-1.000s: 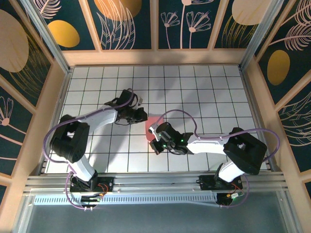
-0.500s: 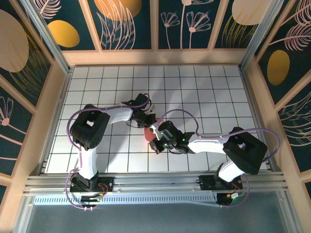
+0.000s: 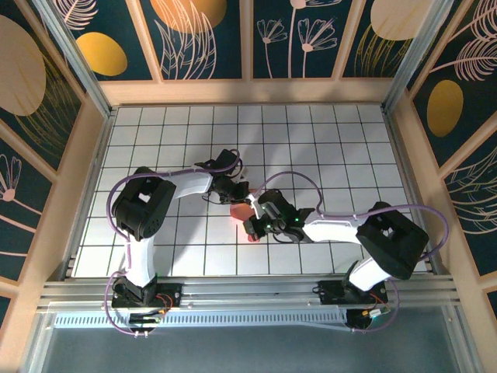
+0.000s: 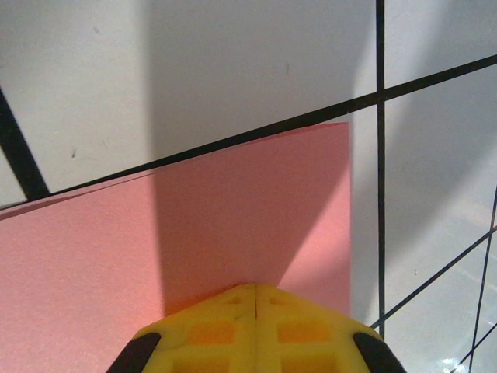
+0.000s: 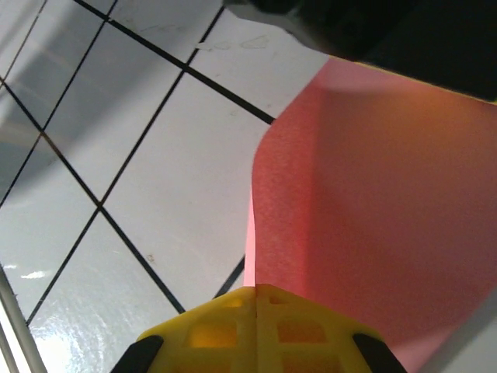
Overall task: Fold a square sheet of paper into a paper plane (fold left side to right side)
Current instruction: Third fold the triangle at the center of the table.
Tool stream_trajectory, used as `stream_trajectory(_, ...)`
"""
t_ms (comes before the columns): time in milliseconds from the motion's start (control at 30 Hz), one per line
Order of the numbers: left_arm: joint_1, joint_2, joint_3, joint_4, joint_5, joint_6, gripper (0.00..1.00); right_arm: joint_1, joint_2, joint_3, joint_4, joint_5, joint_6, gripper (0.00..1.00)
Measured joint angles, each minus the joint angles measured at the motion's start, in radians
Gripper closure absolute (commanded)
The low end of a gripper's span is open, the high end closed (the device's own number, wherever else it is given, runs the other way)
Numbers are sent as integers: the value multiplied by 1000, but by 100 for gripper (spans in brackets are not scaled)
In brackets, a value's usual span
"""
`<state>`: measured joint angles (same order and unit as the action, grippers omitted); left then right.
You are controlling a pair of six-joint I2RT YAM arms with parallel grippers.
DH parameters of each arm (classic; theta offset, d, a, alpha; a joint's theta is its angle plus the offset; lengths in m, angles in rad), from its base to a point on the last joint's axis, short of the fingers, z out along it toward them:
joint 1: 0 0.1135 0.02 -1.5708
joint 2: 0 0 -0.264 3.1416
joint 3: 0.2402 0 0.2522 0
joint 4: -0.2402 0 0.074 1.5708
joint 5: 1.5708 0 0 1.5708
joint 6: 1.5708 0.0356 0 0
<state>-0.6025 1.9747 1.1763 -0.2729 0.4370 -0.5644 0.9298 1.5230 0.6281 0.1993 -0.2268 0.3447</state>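
The salmon-pink square sheet of paper (image 3: 240, 210) lies mid-table, mostly covered by both grippers. In the left wrist view the sheet (image 4: 233, 210) is flat on the tiles, one corner at the upper right. My left gripper (image 4: 255, 289) is shut, its yellow tips together on top of the sheet, with no paper between them. In the right wrist view the sheet (image 5: 373, 202) curls up off the table and its edge runs into the closed seam of my right gripper (image 5: 255, 289), which is shut on it. Seen from above, the left gripper (image 3: 239, 192) sits just behind the right gripper (image 3: 250, 226).
The white tiled table (image 3: 326, 148) is walled by wooden rails (image 3: 248, 92) at the back and sides. The dark body of the left gripper (image 5: 388, 31) hangs over the far part of the sheet, close to the right gripper.
The left arm swung right from beside the sheet until its gripper sat on the paper. The right gripper shifted slightly right and back with the edge it holds, covering more of the sheet.
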Motion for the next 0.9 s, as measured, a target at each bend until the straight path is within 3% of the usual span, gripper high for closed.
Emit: stream_trajectory(900,-6,-8,-10,9,-20,-16,100,-61,19,18,-70,89,6,100)
